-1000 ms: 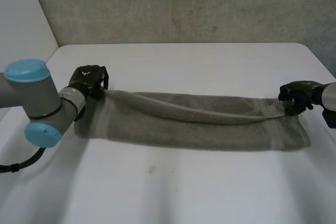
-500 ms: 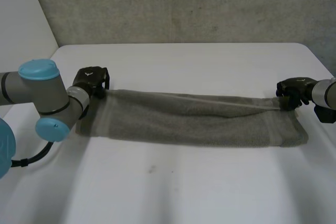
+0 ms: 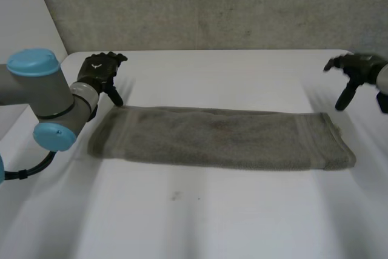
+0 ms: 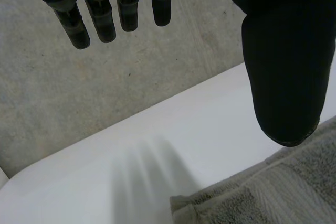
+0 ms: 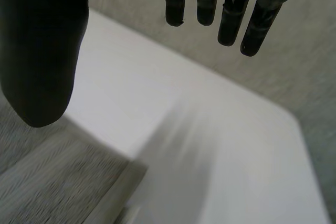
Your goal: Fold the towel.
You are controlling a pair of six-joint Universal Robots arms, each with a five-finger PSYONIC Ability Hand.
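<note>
Both hands have let go of the grey towel (image 3: 218, 137) and lifted clear of it since half a second ago, when each pinched one end of its far edge and held that edge slightly raised. The towel now lies flat on the white table (image 3: 212, 216) as a long, narrow band folded lengthwise, stretching from side to side across the middle of the tabletop. The left hand (image 3: 100, 71) hangs just behind the towel's left end, apart from the cloth, at the end of the grey left arm (image 3: 45, 92) with its light-blue caps. In the left wrist view its fingers (image 4: 100, 17) point straight and spread wide from the thumb (image 4: 286, 72), holding nothing, with the towel's corner below the thumb. The right hand (image 3: 356, 68) hovers near the table's far right corner, behind the towel's right end and well clear of it. In the right wrist view its fingers (image 5: 231, 11) are likewise straight and set wide from the thumb (image 5: 42, 56), empty, with the towel's end lying beneath the thumb. A rough grey wall (image 3: 212, 4) rises behind the table.
</note>
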